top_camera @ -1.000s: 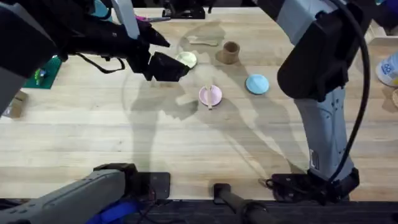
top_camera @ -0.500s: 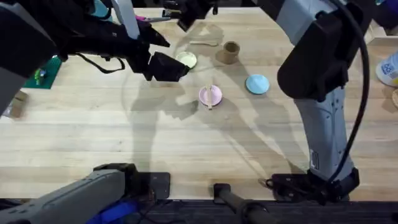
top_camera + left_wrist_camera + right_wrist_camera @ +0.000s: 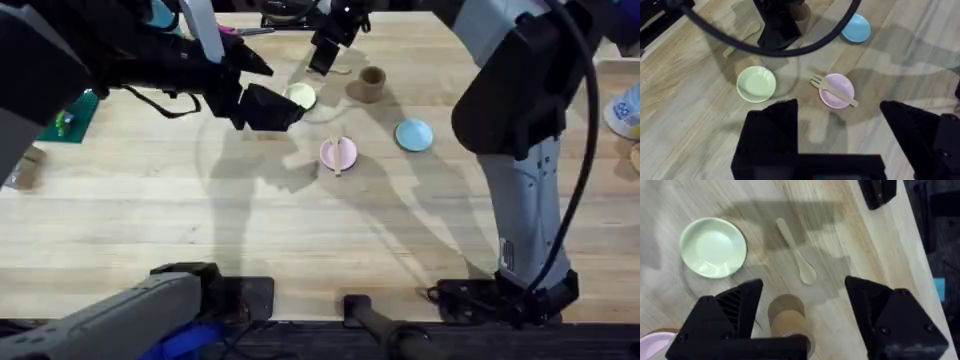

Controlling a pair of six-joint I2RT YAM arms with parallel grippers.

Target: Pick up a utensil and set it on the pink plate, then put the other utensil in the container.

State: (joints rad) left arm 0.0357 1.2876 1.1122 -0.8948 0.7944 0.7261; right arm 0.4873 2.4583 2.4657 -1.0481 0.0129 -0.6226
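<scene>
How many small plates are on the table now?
3: pink plate at the middle, with the fork on it; yellow plate beyond-left of it; blue plate to its right.

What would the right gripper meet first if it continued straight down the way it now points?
Probably the wooden spoon lying flat on the table. It sits between the open fingers of the right gripper, with the cup closer beside it; depth is unclear.

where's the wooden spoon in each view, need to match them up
overhead: the wooden spoon lies on the table at the far side, just under the right gripper, left of the wooden cup.
left wrist: cannot make it out; the right arm covers that area.
right wrist: spoon at centre, flat on the table, bowl end toward the cup.
shared landmark: the pale-yellow plate.
</scene>
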